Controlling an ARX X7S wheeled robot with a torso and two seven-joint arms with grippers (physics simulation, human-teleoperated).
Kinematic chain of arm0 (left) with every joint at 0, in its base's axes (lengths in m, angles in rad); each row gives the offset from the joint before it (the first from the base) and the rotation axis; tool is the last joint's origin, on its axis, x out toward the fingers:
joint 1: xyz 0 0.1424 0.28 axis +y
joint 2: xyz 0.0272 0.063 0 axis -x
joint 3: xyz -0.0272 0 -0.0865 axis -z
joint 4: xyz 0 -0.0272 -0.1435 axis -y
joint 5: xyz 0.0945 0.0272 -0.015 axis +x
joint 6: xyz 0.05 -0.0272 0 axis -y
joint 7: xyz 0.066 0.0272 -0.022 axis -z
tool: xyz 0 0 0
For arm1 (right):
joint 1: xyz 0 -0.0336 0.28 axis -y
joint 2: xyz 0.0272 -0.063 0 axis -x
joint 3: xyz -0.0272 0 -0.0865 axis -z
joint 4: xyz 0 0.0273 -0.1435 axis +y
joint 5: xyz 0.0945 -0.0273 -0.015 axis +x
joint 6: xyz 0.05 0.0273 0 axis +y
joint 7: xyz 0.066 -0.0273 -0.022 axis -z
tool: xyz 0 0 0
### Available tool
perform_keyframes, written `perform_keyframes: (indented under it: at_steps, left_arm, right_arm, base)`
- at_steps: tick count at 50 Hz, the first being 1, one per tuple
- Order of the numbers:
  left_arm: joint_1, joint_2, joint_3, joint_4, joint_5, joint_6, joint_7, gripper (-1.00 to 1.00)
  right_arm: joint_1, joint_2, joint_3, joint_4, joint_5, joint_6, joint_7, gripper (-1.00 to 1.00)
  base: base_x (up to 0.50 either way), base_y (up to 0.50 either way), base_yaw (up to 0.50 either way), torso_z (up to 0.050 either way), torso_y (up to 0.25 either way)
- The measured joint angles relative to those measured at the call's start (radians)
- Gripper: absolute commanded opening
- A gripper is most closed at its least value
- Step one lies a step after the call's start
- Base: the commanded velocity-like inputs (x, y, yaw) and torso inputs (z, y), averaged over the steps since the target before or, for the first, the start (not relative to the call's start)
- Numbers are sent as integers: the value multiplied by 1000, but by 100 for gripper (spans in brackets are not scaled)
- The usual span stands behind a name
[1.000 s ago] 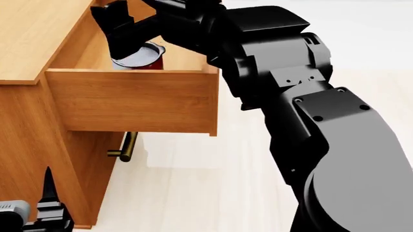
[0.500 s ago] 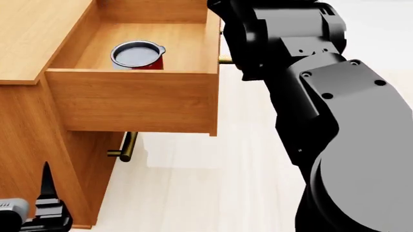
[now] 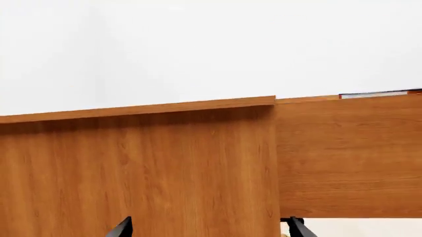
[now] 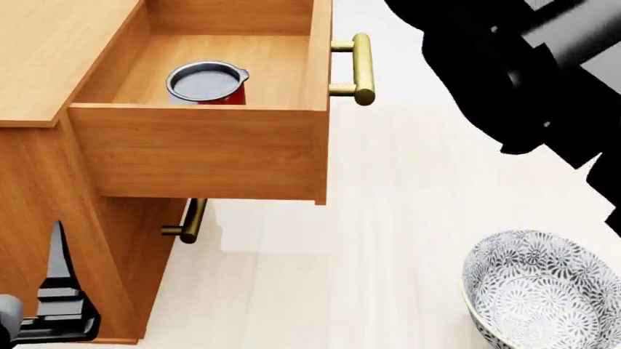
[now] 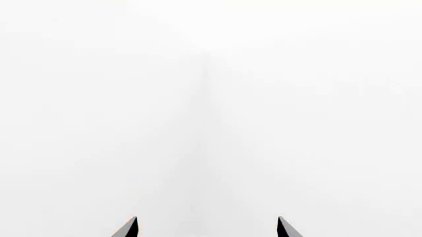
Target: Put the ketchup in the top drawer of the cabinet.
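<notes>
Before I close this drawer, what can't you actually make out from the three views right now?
- Ketchup: head view shows only lid and a red sliver; the top drawer front wall hides the label.
- Lower drawer handle: mostly hidden beneath the top drawer.
- Bowl: cut off by the frame edge.
- Right gripper: only fingertips, facing blank white.
- Left gripper: only partly seen, facing the cabinet.

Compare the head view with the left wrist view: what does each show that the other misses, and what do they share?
Only the head view shows the ketchup standing inside the open top drawer, the brass handle, the lower drawer's handle and the patterned bowl on the floor. Only the left wrist view shows that the left end effector has its fingertips apart, holding nothing. Both show the cabinet and the pulled-out drawer's side wall.
</notes>
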Motion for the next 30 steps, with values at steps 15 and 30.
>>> perform_keyframes:
  at_steps: [15,30]
  left_arm:
    - [31,-33,-19,143,-17,-52,-30,100]
    - [64,-52,-28,219,-21,-67,-49,100]
  right_arm:
    - [7,333,-3,-591,-153,-119,329,100]
    - [-24,479,-14,-830,-252,-161,472,100]
  base:
    - [0,0,0,0,0]
    - [0,0,0,0,0]
